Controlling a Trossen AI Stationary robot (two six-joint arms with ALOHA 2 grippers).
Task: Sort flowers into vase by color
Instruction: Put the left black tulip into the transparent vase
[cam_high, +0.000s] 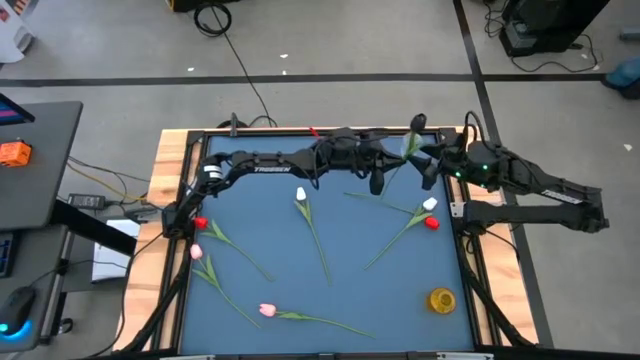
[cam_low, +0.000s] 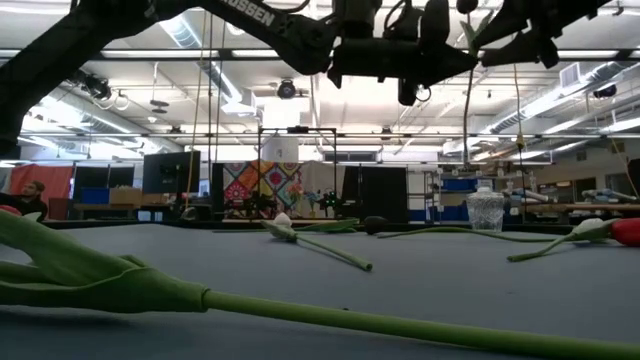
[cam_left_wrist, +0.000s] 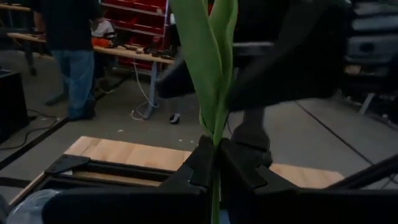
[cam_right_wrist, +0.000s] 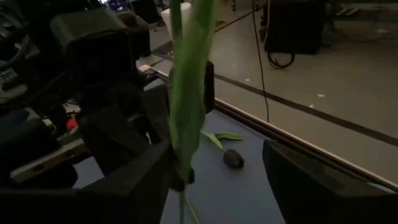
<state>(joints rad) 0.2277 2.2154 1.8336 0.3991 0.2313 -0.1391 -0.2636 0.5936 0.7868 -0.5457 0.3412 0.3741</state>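
Table (cam_high: 330, 330): the blue top fills the frame; loose flowers lie from nine o'clock round to three, and a dark tulip lies along twelve o'clock, under my arms.
Step in hand: a handover, as I judge it; both my arms meet high over the far edge near one o'clock.
Held tulip (cam_high: 411, 146): upright in mid-air, dark head up, stem hanging down.
My left gripper (cam_left_wrist: 214, 163): nearly closed, pinching the green stem just below its leaves.
My right gripper (cam_right_wrist: 214, 177): partly open and closing, holding nothing; the stem leans on one finger.
Yellow vase (cam_high: 441, 299): at five o'clock, near the right rail.
Next move: carry the tulip to a vase, keeping high over the red and white heads at three o'clock.
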